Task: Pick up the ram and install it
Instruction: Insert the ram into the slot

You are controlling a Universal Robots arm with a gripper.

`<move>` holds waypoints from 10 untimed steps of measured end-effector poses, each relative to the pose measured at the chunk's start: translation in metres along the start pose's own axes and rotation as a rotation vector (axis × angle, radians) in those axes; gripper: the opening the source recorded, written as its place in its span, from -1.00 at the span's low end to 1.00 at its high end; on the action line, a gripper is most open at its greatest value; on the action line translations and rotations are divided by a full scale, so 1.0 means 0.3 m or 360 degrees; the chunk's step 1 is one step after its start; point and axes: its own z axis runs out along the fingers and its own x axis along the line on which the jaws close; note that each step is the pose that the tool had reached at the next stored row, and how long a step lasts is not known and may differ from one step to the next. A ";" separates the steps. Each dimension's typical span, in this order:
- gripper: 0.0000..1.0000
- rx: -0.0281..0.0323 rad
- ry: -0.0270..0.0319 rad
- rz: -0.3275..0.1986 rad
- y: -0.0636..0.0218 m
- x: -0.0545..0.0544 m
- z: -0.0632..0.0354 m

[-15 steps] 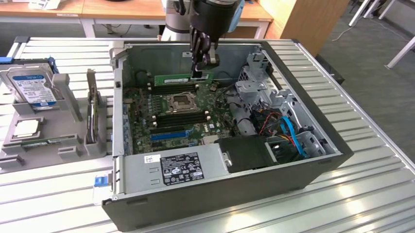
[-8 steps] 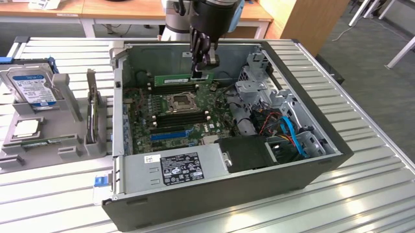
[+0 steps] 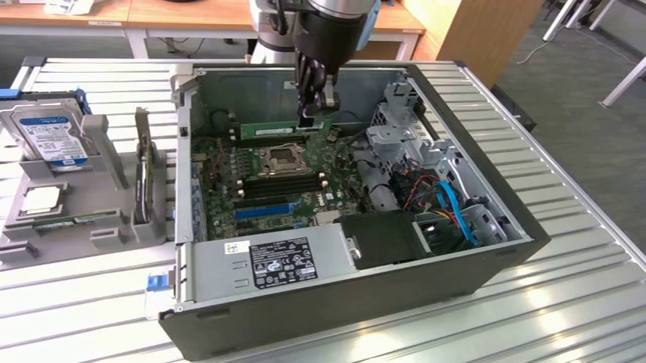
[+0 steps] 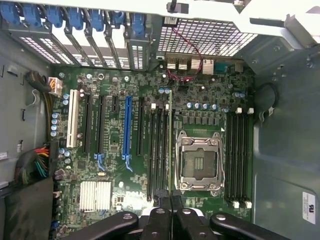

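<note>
open pc case (image 3: 333,314) lies on its side on the slatted table (image 3: 565,318), motherboard (image 4: 200,95) facing up. the gripper (image 3: 311,112) is lowered inside it, jaws clamped shut on the ram (image 3: 271,130). the stick is held on edge, well above the board, on the near side of the cpu socket (image 4: 199,162). in the wrist view the ram (image 4: 171,140) is seen edge-on, running parallel with the dimm slots (image 4: 159,150), at the slot nearest the socket.

judgement: seating is the step in hand. the stick is not yet in the slot. the stick should be kept parallel with the slot, notch matched to the key, end latches checked open, and pressure applied straight down and evenly. a tilt would likely bind one end.

case contents: grey power supply (image 3: 268,261), drive cage (image 3: 399,144), blue cables (image 3: 459,212).

grey parts holder (image 3: 111,234), at the exterior view's left, well apart from the gripper: blue-labelled hard drive (image 3: 51,140), expansion card (image 3: 144,178) stood on edge.
</note>
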 end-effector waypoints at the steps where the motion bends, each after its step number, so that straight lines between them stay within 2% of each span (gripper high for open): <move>1: -0.76 0.00001 -0.00001 0.0000 0.000 0.001 0.006; 10: -0.76 0.00002 -0.00002 0.0002 -0.004 0.005 0.060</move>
